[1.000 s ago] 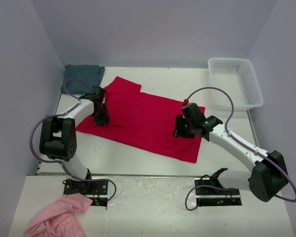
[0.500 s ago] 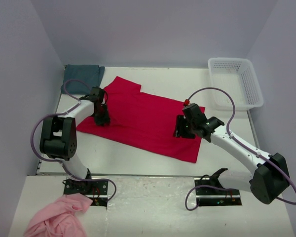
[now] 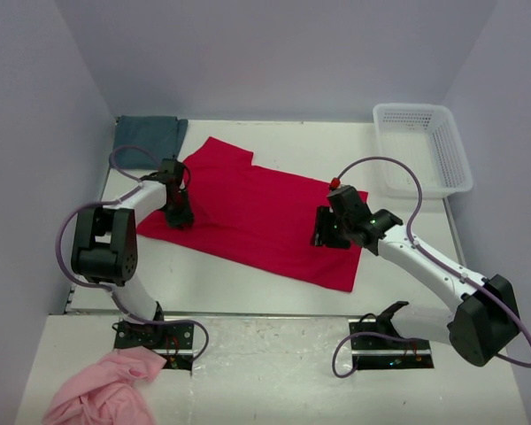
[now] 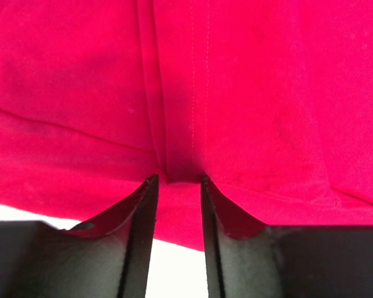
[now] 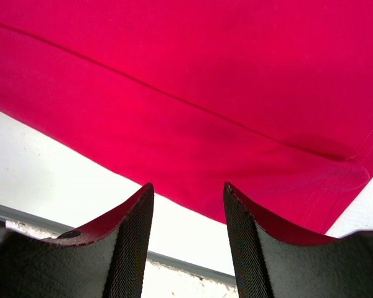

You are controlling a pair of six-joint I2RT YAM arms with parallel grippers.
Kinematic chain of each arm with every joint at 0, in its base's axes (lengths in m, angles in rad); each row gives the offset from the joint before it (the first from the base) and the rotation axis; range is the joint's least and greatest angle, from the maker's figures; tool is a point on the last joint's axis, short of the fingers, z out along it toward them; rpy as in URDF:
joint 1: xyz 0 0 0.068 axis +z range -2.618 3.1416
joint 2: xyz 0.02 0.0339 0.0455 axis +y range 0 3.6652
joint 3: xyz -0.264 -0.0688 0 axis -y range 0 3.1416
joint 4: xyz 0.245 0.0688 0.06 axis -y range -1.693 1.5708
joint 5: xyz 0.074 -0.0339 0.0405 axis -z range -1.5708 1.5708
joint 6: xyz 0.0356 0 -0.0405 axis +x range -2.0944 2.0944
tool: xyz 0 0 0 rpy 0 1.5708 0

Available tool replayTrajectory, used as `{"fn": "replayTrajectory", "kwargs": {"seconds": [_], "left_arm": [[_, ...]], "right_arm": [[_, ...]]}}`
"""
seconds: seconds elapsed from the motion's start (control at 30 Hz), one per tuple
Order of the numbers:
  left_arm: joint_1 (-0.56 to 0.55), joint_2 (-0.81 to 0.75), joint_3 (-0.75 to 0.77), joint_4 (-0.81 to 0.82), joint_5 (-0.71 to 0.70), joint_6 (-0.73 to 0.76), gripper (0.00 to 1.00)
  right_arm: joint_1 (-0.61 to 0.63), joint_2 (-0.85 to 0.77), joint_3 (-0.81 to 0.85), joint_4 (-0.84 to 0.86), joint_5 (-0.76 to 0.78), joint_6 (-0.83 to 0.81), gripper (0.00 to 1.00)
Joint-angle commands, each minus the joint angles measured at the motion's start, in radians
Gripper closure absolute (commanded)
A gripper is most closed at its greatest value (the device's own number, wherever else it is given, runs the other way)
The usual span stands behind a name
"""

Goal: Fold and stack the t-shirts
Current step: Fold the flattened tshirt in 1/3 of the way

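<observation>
Crimson t-shirt on table, likely limp, light; left pincer and right pincer, both apart, at its edges, best holds.

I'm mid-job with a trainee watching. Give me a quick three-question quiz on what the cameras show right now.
1. True or false: the teal t-shirt lies at the table's far left corner.
2. The left gripper is down at which cloth? A) teal t-shirt B) red t-shirt C) pink cloth
3. Fill in: the right gripper's jaws stand ____, gripping nothing.
Key: 1 true; 2 B; 3 open.
</observation>
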State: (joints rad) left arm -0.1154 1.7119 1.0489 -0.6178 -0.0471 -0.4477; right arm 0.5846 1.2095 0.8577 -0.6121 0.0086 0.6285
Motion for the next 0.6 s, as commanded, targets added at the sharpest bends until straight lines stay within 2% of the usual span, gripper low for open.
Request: {"fn": "replayTrajectory", "kwargs": {"seconds": [0.0, 0.13, 0.23, 0.27, 0.57], "left_arm": [[0.008, 0.017, 0.003, 0.035, 0.030, 0.024, 0.67], [0.008, 0.019, 0.014, 0.038, 0.033, 0.026, 0.77], [0.008, 0.011, 0.022, 0.036, 0.041, 0.026, 0.90], [0.008, 0.009, 0.023, 0.035, 0.041, 0.026, 0.99], [0.003, -0.041, 0.071, -0.006, 0.027, 0.026, 1.00]], "right_arm": [[0.004, -0.031, -0.003, 0.015, -0.002, -0.001, 0.50], [0.004, -0.025, -0.006, 0.015, -0.002, 0.002, 0.50], [0.004, -0.013, -0.009, 0.028, -0.004, 0.004, 0.50], [0.004, -0.008, -0.009, 0.029, -0.002, 0.005, 0.50], [0.004, 0.007, -0.009, 0.040, -0.025, 0.007, 0.50]]}}
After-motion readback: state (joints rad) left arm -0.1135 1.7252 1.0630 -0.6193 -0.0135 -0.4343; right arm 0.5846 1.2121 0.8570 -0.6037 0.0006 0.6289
